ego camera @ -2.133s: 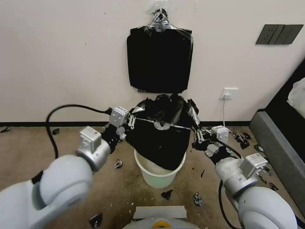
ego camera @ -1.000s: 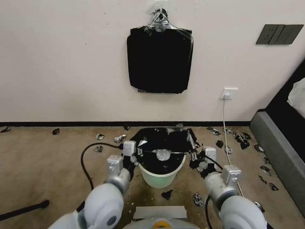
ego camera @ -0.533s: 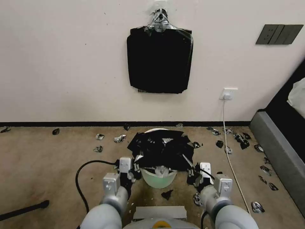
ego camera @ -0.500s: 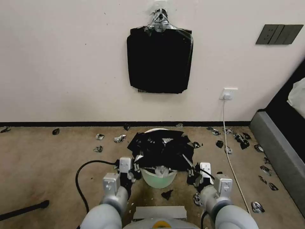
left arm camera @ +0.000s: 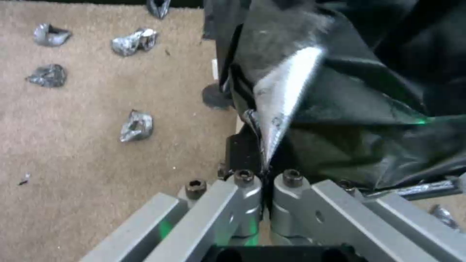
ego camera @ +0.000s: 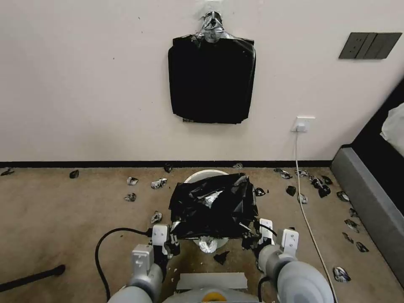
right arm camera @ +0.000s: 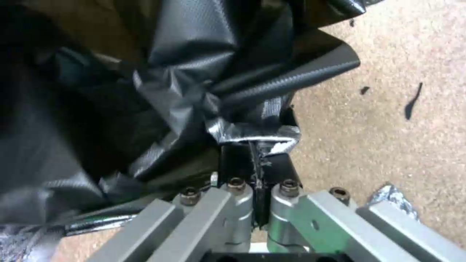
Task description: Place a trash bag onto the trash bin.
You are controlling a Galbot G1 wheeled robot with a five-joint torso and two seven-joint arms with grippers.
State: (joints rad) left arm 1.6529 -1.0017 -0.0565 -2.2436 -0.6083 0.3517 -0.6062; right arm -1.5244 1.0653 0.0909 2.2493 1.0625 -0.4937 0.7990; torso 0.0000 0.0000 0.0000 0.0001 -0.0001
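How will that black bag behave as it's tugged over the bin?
Probably floppy: the trash bag sags in crinkled folds over the trash bin. Its glossy film looks slippery, and likely tears easily where the left end effector and right end effector pinch it.

Head camera looks down; wrist cameras close on the trash bag.

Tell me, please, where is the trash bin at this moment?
In the head view the trash bin stands on the floor, centre, near the wall, mostly covered by the trash bag, which the left gripper and right gripper hold at its near corners.
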